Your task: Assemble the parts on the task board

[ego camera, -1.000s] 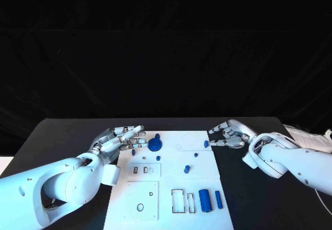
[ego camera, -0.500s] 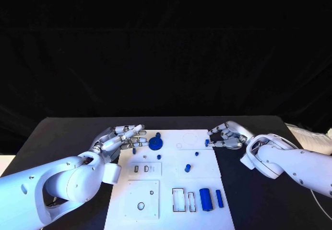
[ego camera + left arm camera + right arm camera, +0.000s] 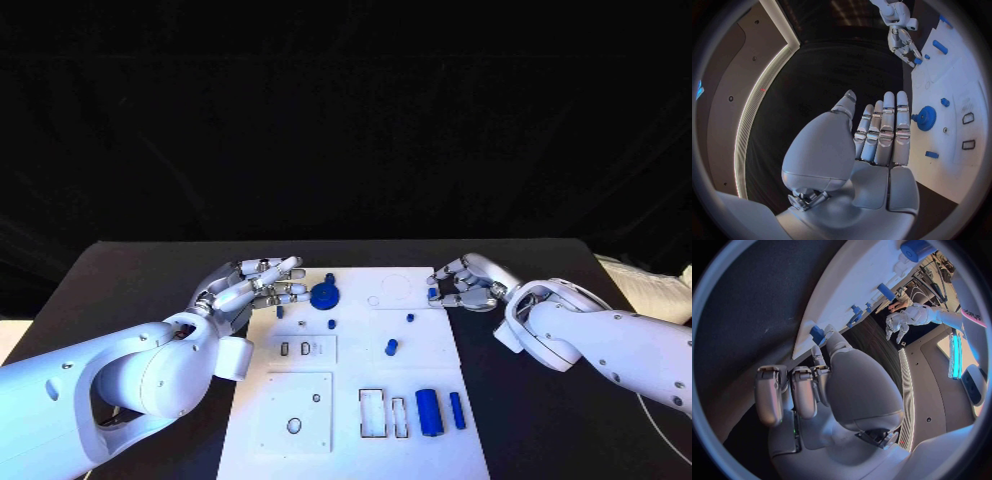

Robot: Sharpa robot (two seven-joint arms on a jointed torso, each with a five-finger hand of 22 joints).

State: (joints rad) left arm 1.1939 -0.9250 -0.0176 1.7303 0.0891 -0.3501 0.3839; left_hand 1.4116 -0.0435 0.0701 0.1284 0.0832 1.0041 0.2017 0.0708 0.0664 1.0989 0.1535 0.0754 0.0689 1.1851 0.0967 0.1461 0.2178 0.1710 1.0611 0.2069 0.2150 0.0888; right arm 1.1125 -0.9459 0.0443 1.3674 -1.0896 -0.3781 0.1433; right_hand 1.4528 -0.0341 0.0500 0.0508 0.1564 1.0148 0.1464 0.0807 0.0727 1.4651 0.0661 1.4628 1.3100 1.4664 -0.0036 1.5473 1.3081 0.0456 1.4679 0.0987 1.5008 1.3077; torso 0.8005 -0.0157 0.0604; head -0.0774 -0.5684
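A: From the head camera, the right robot hand sits at the far right edge of the white board, fingers open around a small blue peg.

B: And the left robot hand?

A: Fingers straight and together, holding nothing, just beside the blue gear at the board's far left.

B: Left wrist camera?

A: Same story: flat fingers, the gear close by, and the right hand across the board with blue at its fingertips.

B: Right wrist?

A: Thumb and finger sit open by the peg right at the board edge.

B: So it's about to grasp it, I'd say.

A: Likely. Then it needs a matching hole and an upright, steady push down.
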